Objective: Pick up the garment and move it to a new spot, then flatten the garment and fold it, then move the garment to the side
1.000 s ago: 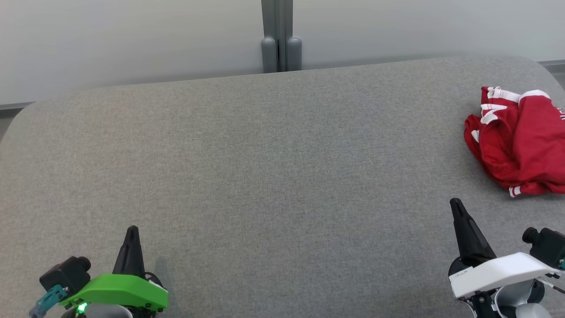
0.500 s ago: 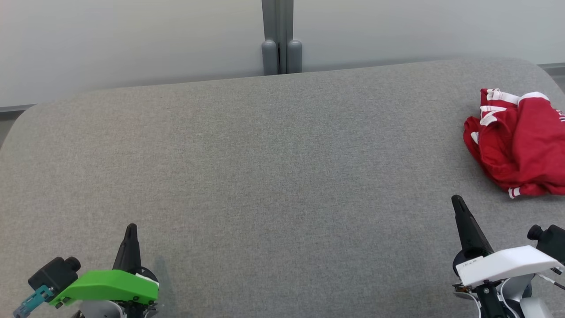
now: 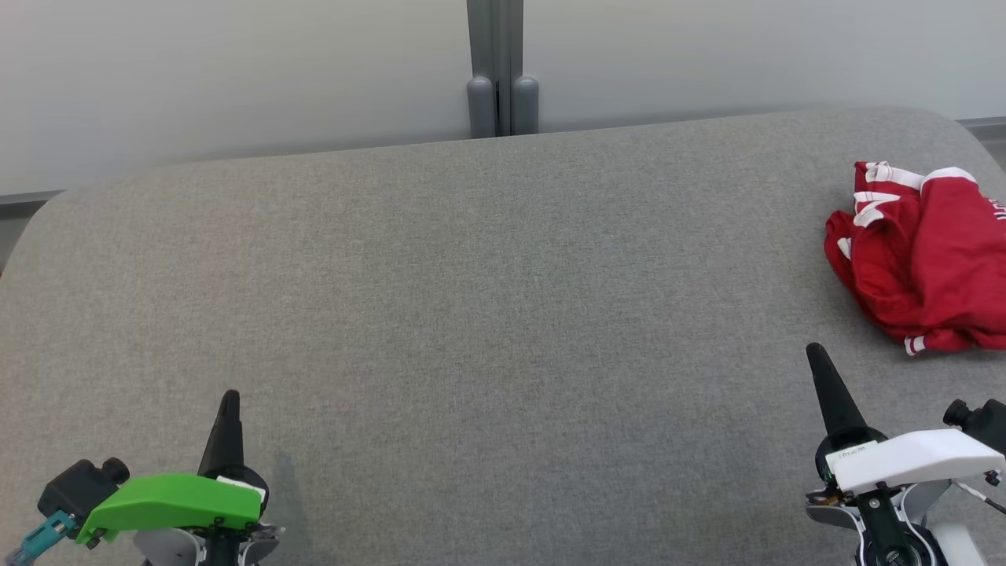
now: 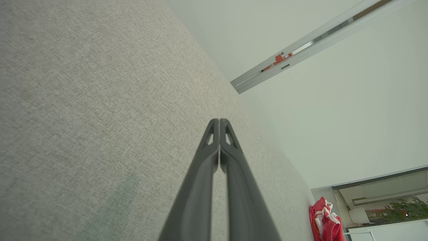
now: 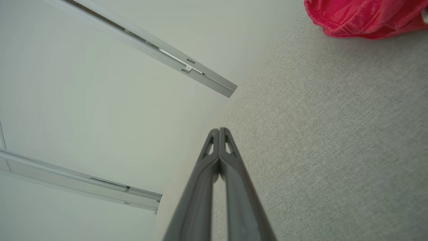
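**While the left end effector [image 3: 229, 401] and right end effector [image 3: 815, 354] are sitting closed and empty, the garment [image 3: 923, 259] is lying far right on the table [image 3: 471, 299]**

As the head view is looking down, the wide table is taking up most of the scene. It is wearing a grey woven fabric with a fine, even grain, and its far corners are curving round. Behind it a pale, smooth wall [image 3: 236, 71] is rising, split by a grey post [image 3: 501, 71] with two rounded caps at its foot.

The garment is lying in a crumpled heap and running off the right edge of that view. It is showing as soft red cloth with white stripes along some of its edges. A few white letters are peeking out at its right side, cut off and not readable.

Near the front left, the left end effector is pointing its dark tapered fingers away from the robot under a glossy green cover [image 3: 173, 503], the fingers pressing together on nothing. Near the front right, the right end effector is sitting under a white cover [image 3: 904, 464] bearing a small label too tiny to read. Its fingers are likewise lying flat against each other, gripping nothing, apart from the garment beyond them.
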Controlling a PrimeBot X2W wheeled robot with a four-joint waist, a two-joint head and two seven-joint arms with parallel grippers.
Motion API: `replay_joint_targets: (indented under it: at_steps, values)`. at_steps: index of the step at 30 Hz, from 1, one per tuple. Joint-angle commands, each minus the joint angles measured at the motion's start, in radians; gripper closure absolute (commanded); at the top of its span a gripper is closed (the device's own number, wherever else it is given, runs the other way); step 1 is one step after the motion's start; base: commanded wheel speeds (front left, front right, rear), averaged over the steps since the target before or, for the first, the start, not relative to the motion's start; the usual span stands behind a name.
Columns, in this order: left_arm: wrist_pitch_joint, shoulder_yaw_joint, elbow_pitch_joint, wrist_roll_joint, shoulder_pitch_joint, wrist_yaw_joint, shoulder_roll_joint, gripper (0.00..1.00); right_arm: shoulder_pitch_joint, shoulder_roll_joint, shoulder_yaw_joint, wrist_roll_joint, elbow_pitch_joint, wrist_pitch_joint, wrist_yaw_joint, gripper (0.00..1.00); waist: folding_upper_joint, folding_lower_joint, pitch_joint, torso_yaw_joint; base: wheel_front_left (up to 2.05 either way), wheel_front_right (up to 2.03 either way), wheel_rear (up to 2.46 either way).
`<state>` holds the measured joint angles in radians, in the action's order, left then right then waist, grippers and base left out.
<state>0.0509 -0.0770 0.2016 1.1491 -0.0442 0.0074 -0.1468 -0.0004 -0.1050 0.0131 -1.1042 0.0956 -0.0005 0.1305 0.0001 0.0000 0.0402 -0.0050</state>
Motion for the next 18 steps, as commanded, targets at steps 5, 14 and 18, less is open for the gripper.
replay_joint_targets:
  at_steps: [5,14,18]
  values:
    - [-0.017,0.024,0.0,0.068,-0.031,-0.022,0.004,1.0,-0.03,0.0,0.009,-0.073,0.012,0.011,0.001,1.0,-0.0001,0.0,-0.003,0.0,0.0,0.0,0.0]
    - [-0.04,0.048,0.007,0.147,-0.038,-0.044,0.016,1.0,-0.044,0.004,0.017,-0.161,0.037,0.024,0.001,1.0,-0.0001,0.0,-0.008,0.001,0.0,0.0,0.0]
    - [-0.049,0.059,0.01,0.179,-0.041,-0.054,0.021,1.0,-0.052,0.006,0.021,-0.197,0.047,0.028,0.001,1.0,-0.0001,0.0,-0.01,0.001,0.0,0.0,0.0]
